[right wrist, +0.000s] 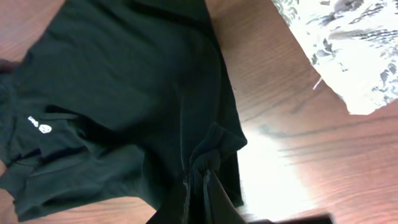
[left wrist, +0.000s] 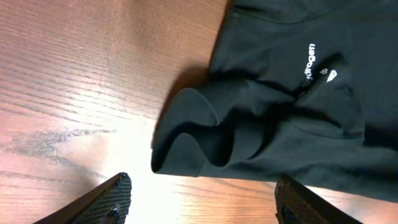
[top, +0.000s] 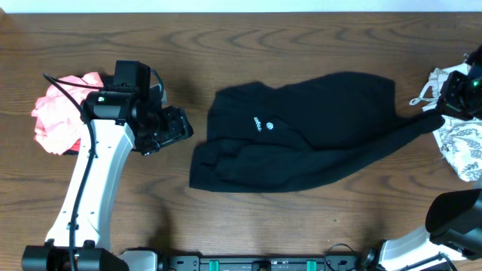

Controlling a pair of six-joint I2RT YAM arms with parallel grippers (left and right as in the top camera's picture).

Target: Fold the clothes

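While right claw (right wrist: 202,177) pinches black garment's (top: 301,135) far edge, left claw (left wrist: 202,190) gapes.

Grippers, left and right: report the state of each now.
Left gripper: open, holding nothing.
Right gripper: closed on a bunched edge of the black garment.

Overhead faces down; wrist views share black garment (top: 301,132).
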